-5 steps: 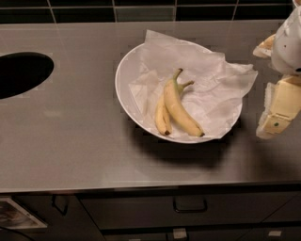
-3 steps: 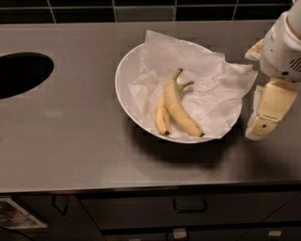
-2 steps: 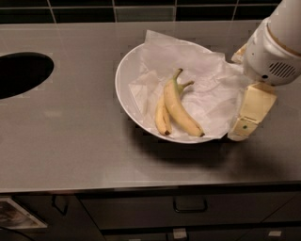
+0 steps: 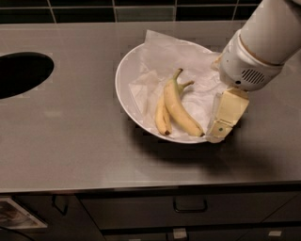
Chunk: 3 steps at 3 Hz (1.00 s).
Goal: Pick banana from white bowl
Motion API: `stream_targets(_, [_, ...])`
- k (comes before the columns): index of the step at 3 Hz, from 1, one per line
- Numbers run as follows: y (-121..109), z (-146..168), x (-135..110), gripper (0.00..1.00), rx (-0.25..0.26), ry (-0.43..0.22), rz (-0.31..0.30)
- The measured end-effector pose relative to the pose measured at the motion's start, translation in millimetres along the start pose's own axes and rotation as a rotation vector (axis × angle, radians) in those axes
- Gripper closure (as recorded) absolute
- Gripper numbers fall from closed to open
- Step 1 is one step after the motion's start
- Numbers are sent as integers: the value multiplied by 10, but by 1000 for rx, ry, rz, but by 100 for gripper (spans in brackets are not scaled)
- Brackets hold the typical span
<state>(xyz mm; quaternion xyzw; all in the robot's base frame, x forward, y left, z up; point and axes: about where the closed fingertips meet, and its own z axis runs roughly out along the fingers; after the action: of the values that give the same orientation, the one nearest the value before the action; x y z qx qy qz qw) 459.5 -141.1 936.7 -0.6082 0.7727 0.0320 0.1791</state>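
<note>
Camera view looks down on dark drawers (image 4: 141, 214) at the near edge, one with a handle (image 4: 190, 205). Above them lies the grey table (image 4: 70, 150). On it stands the bowl (image 4: 123, 94), lined with crumpled paper (image 4: 164, 52) that sticks out past the far rim. The banana (image 4: 178, 108) lies in the bowl on the paper, its dark tip toward the near right rim and its greenish stem pointing away. A smaller banana (image 4: 161, 116) lies touching its left side.

The end effector (image 4: 218, 133) hangs at the bowl's near right rim, just beside the banana's dark tip. It is spread wide open, and it grips nothing that shows. The white arm (image 4: 263, 42) rises from it to the upper right corner.

Farther left, a dark oval hole (image 4: 21, 73) opens in the table. Dark tiles (image 4: 141, 13) run along the back.
</note>
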Motion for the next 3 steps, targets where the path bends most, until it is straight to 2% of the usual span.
stream_targets(1, [-39,9,-95,0,-20,-42,44])
stream_targets(2, [-102,124,-198,0,-53,-149,154])
stream_targets(3, [-165,285,-425,0,-60,-288,278])
